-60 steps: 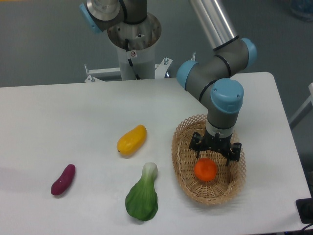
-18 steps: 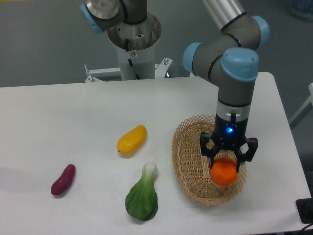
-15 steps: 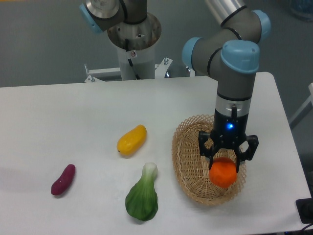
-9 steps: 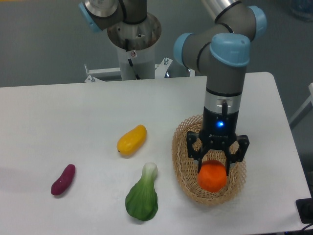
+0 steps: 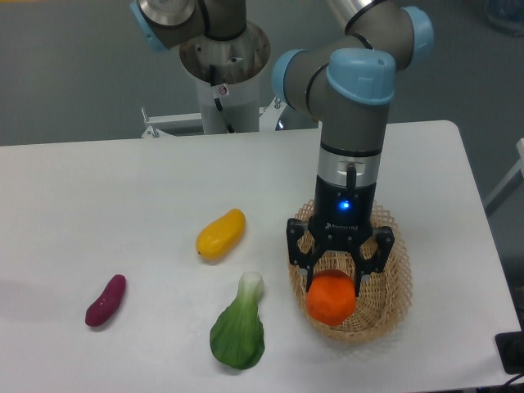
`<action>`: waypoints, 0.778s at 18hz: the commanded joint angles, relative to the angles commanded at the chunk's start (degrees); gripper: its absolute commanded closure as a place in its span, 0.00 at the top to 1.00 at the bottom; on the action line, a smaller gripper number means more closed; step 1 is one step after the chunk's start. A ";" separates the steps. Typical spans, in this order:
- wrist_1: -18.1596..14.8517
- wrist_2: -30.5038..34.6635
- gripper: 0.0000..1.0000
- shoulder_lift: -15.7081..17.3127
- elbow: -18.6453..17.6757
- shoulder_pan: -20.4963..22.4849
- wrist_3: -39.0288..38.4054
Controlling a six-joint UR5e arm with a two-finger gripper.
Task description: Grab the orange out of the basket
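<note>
My gripper (image 5: 332, 278) is shut on the orange (image 5: 331, 298), a small round bright orange fruit, and holds it in the air over the left part of the basket (image 5: 391, 288). The basket is a light tan oval of woven wicker at the right of the white table. The arm and the orange hide much of its inside and its left rim. The gripper points down at a slant with a blue light lit on its body.
A yellow-orange mango-like fruit (image 5: 220, 234) lies left of the basket. A green leafy vegetable (image 5: 239, 334) lies near the front, close to the basket's left side. A purple eggplant-like piece (image 5: 106, 300) lies at the far left. The robot's base (image 5: 223, 65) stands at the back.
The gripper closed on the orange, lifted it out of the basket, and has moved left with it over the last second, from the basket's right part to its left part.
</note>
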 joint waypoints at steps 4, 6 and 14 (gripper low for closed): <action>0.00 0.00 0.54 0.00 0.09 0.00 0.17; 0.00 0.00 0.54 0.09 0.09 0.00 0.26; 0.00 0.00 0.54 0.00 0.01 0.00 0.61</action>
